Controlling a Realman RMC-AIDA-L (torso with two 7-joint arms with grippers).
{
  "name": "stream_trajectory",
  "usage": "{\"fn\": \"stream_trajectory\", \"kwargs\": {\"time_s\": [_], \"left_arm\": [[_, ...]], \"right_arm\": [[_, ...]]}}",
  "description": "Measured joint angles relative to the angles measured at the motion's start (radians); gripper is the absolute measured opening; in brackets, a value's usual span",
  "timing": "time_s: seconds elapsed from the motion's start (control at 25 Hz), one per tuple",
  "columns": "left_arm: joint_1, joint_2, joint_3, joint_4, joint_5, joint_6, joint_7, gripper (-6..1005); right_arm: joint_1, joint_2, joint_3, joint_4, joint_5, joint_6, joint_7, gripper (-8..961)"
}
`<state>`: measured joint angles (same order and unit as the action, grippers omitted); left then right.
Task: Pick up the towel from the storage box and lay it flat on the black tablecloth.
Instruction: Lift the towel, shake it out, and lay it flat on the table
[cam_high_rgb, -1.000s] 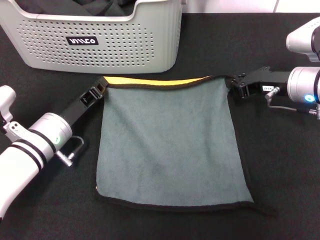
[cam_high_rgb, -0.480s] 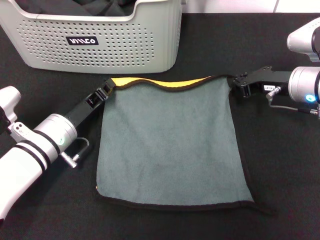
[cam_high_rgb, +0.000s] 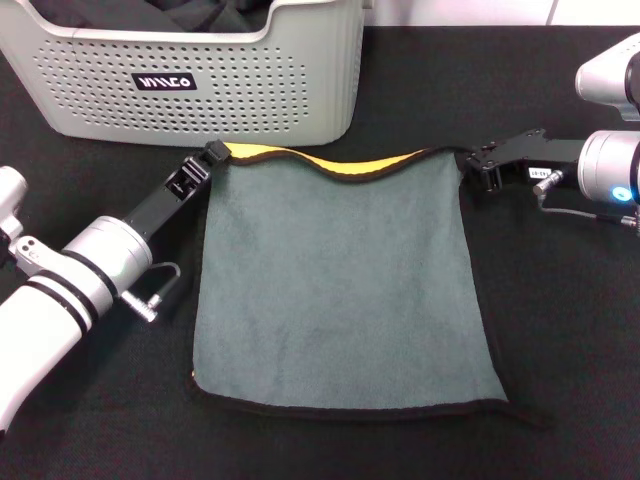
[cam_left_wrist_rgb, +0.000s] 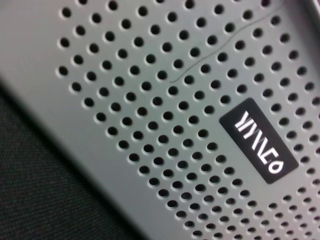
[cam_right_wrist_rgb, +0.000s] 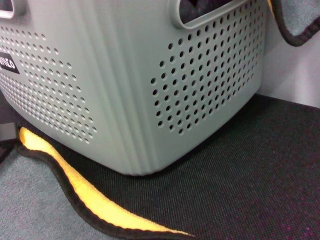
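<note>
The towel (cam_high_rgb: 340, 280) lies grey-green side up on the black tablecloth (cam_high_rgb: 560, 330). Its far edge is turned over in a wavy orange-yellow strip (cam_right_wrist_rgb: 85, 192). My left gripper (cam_high_rgb: 213, 152) is shut on the towel's far left corner, low and close to the front wall of the storage box (cam_high_rgb: 200, 90). My right gripper (cam_high_rgb: 464, 158) is shut on the far right corner, and a bit of the towel's edge (cam_right_wrist_rgb: 292, 27) shows close to the right wrist camera. The left wrist view shows only the box wall (cam_left_wrist_rgb: 150, 100), its black label (cam_left_wrist_rgb: 260, 142) and some tablecloth.
The storage box stands at the back left, just beyond the towel's far edge, with a dark cloth bundle (cam_high_rgb: 190, 12) inside. The box corner (cam_right_wrist_rgb: 125, 90) is near the yellow strip. Bare tablecloth (cam_right_wrist_rgb: 250, 165) lies to the right and front.
My left gripper has moved toward the box with the towel's corner, and the far edge now waves more. My right gripper has stayed nearly still at the other corner.
</note>
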<state>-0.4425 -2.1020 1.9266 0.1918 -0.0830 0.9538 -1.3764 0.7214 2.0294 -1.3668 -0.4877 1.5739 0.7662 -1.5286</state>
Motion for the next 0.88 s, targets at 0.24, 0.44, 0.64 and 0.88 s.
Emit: {"fn": "stream_trajectory", "kwargs": {"time_s": [0.24, 0.44, 0.64, 0.88], "left_arm": [[-0.013, -0.002, -0.004, 0.000, -0.018, -0.002, -0.046, 49], [-0.015, 0.001, -0.005, 0.000, -0.018, -0.002, -0.053, 68], [-0.012, 0.005, -0.005, -0.005, -0.015, 0.021, -0.074, 87], [0.000, 0.006, 0.002, -0.009, -0.009, 0.038, -0.086, 166]], "right_arm": [[0.003, 0.000, 0.000, 0.000, 0.008, -0.006, -0.001, 15], [0.003, -0.003, 0.001, 0.008, 0.023, -0.009, 0.001, 16], [-0.028, -0.004, 0.002, -0.027, 0.025, -0.011, -0.010, 46], [-0.125, -0.005, 0.005, -0.146, 0.096, -0.003, -0.049, 161]]}}
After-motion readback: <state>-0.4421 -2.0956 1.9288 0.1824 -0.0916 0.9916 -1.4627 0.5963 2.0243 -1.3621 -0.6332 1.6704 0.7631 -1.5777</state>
